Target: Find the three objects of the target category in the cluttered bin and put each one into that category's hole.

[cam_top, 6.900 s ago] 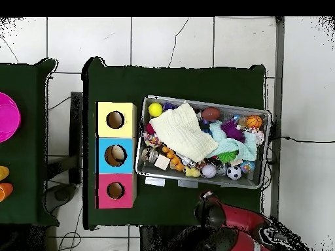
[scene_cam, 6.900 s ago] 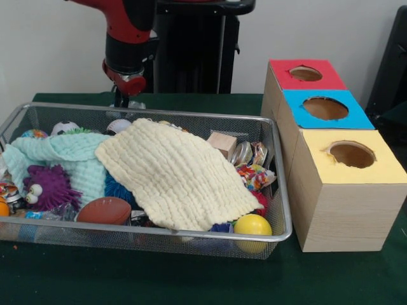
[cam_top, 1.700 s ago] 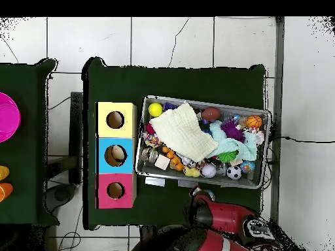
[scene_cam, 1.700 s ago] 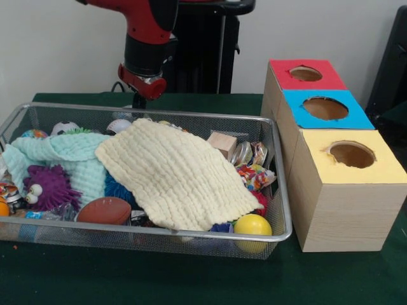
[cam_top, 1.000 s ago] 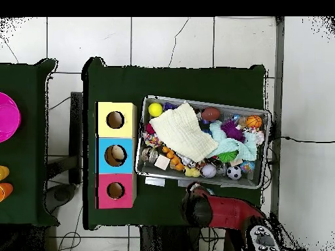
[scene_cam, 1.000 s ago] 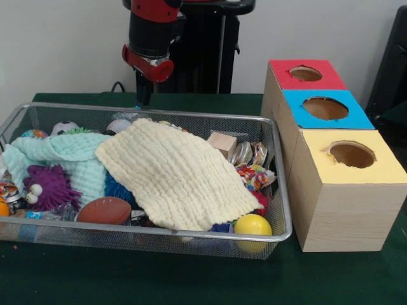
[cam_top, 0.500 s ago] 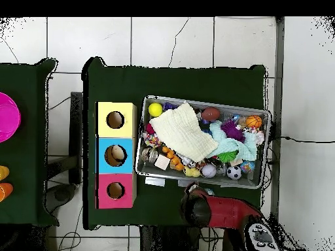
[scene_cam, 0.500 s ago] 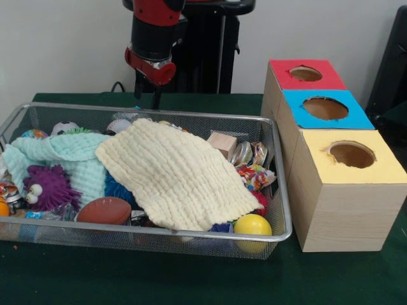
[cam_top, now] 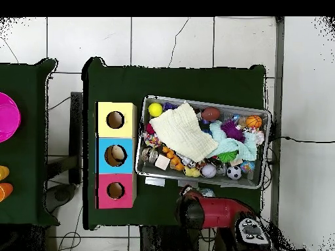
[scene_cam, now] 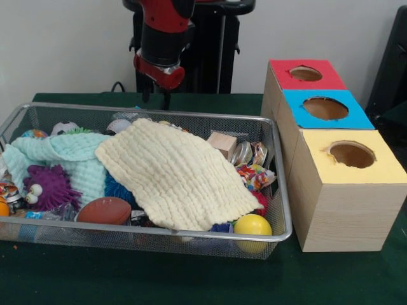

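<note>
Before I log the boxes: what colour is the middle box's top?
Blue: the middle box shows best in the front view.

Wall: plain, pale, unmarked, behind the table in the front view.

Floor: large pale tiles with dark grout lines; thin cracks cross 2 of the tiles in the overhead view. Dark cables trail over it at the right and lower left.

Table: dark green cloth cover.

Second table: same green cover, at the left edge of the overhead view, standing apart across a strip of floor; a magenta round object lies on it.

Light: even, no strong shadows.
</note>
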Robot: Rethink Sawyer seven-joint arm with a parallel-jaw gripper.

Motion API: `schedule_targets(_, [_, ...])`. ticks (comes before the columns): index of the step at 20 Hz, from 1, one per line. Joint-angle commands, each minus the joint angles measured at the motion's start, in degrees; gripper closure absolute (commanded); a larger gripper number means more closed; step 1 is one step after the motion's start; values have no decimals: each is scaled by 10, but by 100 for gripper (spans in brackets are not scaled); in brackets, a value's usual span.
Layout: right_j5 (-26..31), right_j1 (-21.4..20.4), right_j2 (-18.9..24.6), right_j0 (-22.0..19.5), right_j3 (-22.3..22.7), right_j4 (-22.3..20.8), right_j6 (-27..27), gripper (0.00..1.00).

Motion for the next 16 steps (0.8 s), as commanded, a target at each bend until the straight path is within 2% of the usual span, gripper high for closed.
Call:
schedule_targets(1, [-19, 26, 70, -51, -31, -87, -78, 0])
schedule_targets(2, [-15, 28, 87, -66, -32, -105, -94, 0])
schedule_targets(4, [-13, 23, 94, -72, -30, -126, -92, 0])
schedule_targets(9, [8, 5, 102, -69, -37, -155, -76, 0])
schedule_targets(16, [-5, -1, 64, -37, -47, -186, -38, 0])
